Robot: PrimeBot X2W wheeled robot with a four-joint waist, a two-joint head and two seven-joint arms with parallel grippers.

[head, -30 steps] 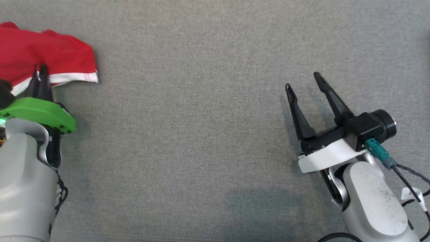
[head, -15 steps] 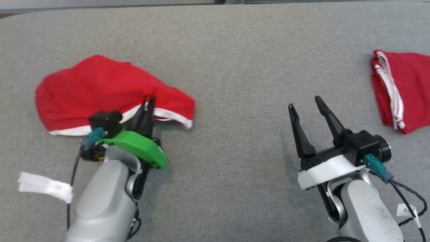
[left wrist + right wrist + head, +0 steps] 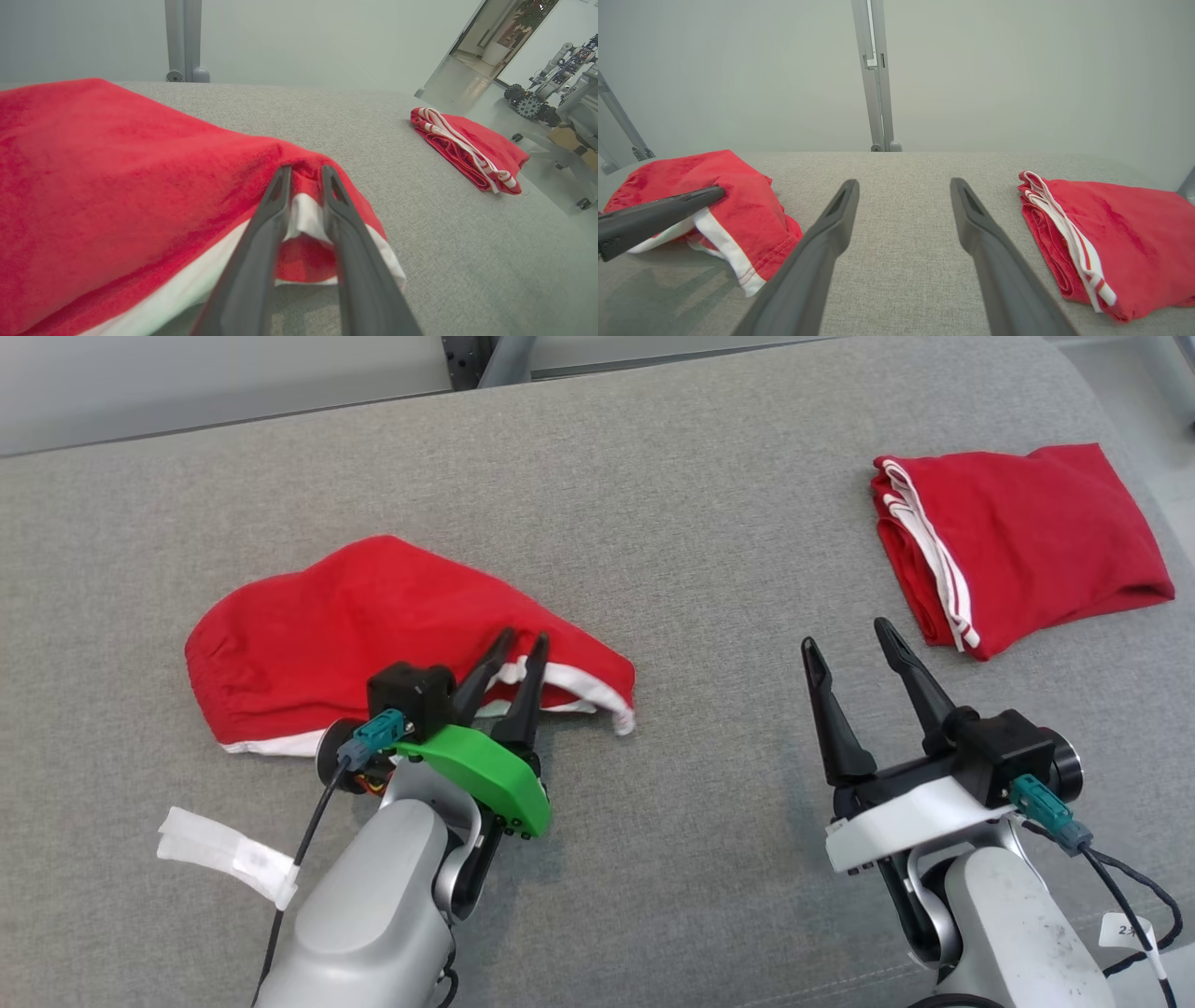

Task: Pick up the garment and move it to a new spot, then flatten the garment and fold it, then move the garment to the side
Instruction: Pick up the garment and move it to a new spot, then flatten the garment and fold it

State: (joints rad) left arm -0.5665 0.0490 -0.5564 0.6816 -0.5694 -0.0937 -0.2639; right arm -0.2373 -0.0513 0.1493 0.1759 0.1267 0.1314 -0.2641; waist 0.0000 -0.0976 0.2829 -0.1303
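Garment (image 3: 373,616): I am straddling its hem with left gripper (image 3: 525,637), fingers narrowly parted; right gripper (image 3: 844,632) hovering wide open, empty.

Stretched forward on the left with a pale forearm (image 3: 373,905) slanted up and to the right, a green bracket (image 3: 485,779) across the wrist, and the left gripper (image 3: 525,642) parted by only a narrow gap, both dark fingers (image 3: 529,686) tilted slightly right. Held lower on the right with a white bracket (image 3: 906,812) at the wrist, the right gripper (image 3: 844,633) spread wide, pointing up and leaning left.
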